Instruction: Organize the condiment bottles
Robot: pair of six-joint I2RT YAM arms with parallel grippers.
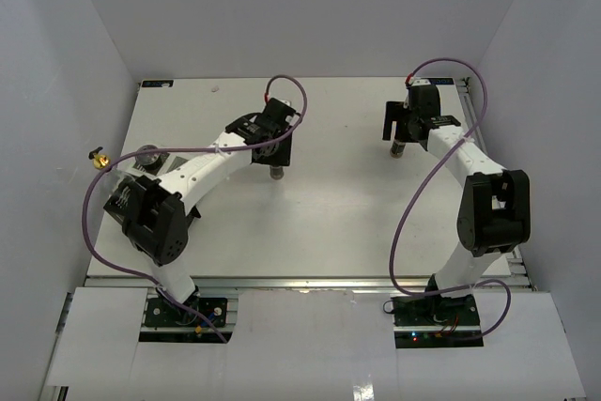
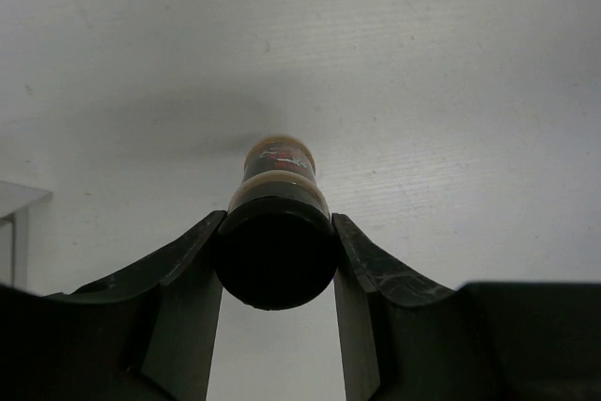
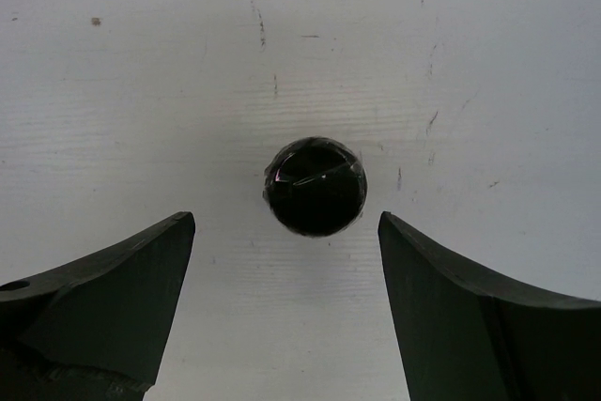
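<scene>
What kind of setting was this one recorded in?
Probably a lab test cell, not a kitchen: plain white walls enclose a white table, two robot arms are bolted at its near edge, and purple cables loop loose above it.

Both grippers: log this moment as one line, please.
left gripper: shut on labelled bottle | right gripper: open, black-capped bottle between fingers, untouched

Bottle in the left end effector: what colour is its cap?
The bottle has a black cap; the left wrist view shows it best.
</scene>
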